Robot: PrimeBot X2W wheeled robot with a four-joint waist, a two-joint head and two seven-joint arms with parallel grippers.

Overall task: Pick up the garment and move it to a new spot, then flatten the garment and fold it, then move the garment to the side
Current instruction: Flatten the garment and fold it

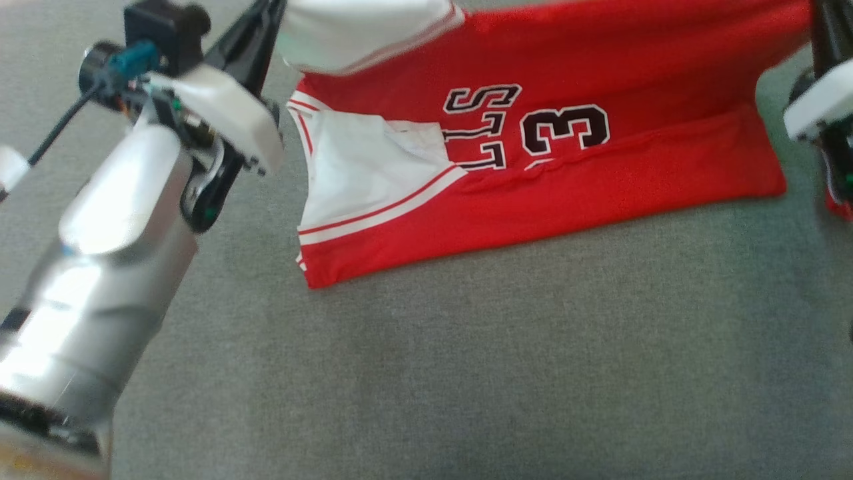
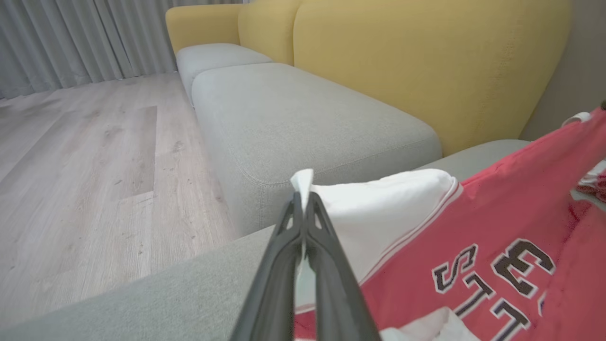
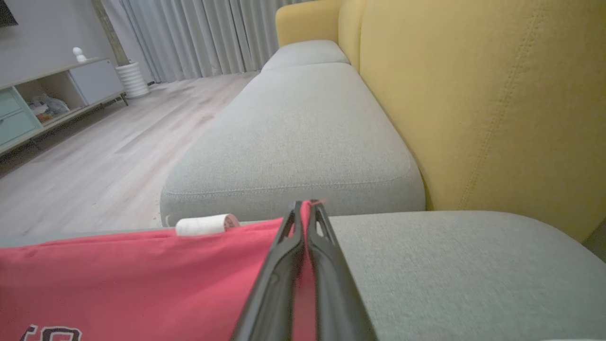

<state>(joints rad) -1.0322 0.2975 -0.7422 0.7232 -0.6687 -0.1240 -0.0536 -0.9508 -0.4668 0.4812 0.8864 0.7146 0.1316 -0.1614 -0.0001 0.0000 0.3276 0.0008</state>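
The left gripper [image 2: 303, 202] is pinching the jersey [image 1: 600, 190] by its white sleeve, the right gripper [image 3: 305, 208] by a red corner. Either thin pinch slipping is risking a crooked fold.

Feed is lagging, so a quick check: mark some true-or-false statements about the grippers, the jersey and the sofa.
1. The left gripper is shut on the white part of the jersey. True.
2. The right gripper is open above the jersey. False: it is shut on the red edge.
3. The jersey lies on a table. False: its lower part rests on the grey sofa cushion.
4. The sofa back is yellow. True.
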